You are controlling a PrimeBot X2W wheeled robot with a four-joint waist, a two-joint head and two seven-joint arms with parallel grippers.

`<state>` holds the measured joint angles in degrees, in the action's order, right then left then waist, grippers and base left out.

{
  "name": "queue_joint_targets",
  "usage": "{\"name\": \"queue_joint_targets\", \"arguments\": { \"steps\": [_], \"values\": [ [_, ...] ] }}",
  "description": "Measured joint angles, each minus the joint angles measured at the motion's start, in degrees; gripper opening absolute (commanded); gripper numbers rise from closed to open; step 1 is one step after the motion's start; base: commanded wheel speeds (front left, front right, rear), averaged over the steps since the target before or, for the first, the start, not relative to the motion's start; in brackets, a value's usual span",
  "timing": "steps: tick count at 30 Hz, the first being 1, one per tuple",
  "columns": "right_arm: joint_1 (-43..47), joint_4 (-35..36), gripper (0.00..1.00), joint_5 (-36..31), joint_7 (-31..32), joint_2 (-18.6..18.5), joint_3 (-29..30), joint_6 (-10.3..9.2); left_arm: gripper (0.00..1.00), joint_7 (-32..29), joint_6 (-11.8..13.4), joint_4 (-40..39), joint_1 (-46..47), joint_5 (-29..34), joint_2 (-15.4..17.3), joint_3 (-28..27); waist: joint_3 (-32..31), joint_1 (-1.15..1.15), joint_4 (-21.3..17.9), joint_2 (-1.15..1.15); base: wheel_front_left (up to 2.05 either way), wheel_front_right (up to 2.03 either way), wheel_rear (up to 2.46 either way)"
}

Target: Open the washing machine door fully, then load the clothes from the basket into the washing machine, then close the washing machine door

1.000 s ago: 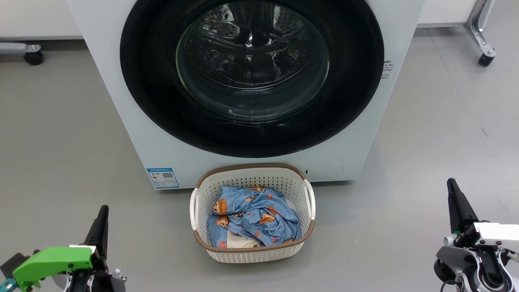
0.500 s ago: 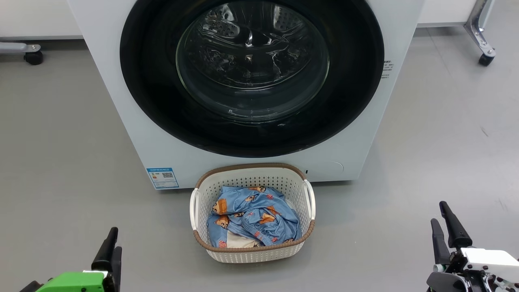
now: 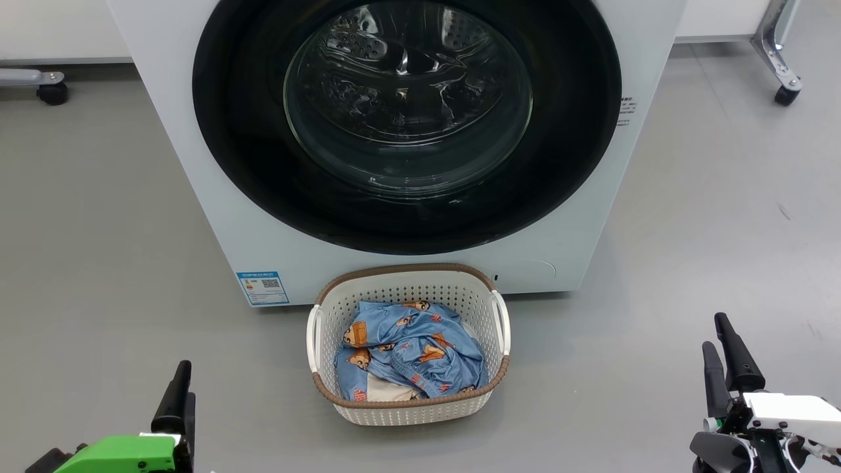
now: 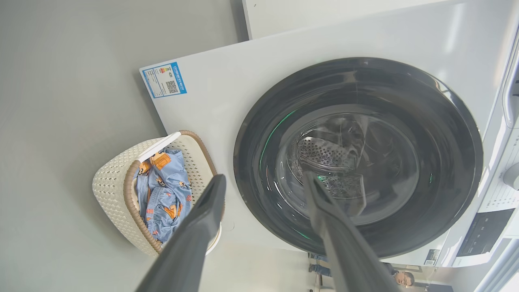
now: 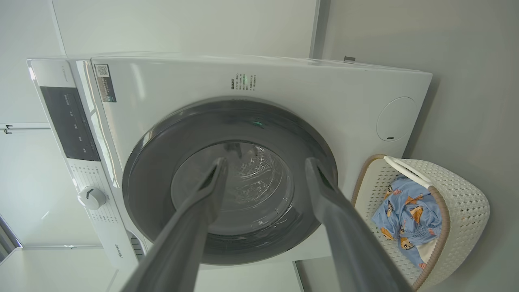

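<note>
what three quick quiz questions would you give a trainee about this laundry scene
1. True or false: the washing machine door is shut.
2. Where are the clothes? A in the drum, B in the basket, C on the floor.
3. Fill in: the left tool and right tool stand open, holding ____.

Key: 1 true; 2 B; 3 nothing.

Since a second ago: left tool (image 3: pixel 188 380) goes from pressed-together fingers to parted ones, tips drawn lower in the head view, slightly nearer the basket (image 3: pixel 407 415); right tool (image 3: pixel 714 330) likewise parts its fingers, tips lower, slightly nearer the basket.
</note>
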<state>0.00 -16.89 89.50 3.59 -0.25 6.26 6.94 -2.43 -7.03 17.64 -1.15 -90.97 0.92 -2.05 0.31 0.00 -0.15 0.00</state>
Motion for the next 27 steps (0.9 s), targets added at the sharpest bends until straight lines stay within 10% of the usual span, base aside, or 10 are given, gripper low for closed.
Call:
{"name": "queue_joint_targets", "arguments": {
  "steps": [27],
  "values": [
    [-0.08, 7.47, 1.00, -25.01, -5.76, -4.08, -4.17, 0.01, 1.00, 5.12, 0.00, -4.56, 0.09, 21.43, 0.09, -0.62, 0.38, 0.00, -0.12, 0.00, 0.00, 0.00, 0.00]
  ]
}}
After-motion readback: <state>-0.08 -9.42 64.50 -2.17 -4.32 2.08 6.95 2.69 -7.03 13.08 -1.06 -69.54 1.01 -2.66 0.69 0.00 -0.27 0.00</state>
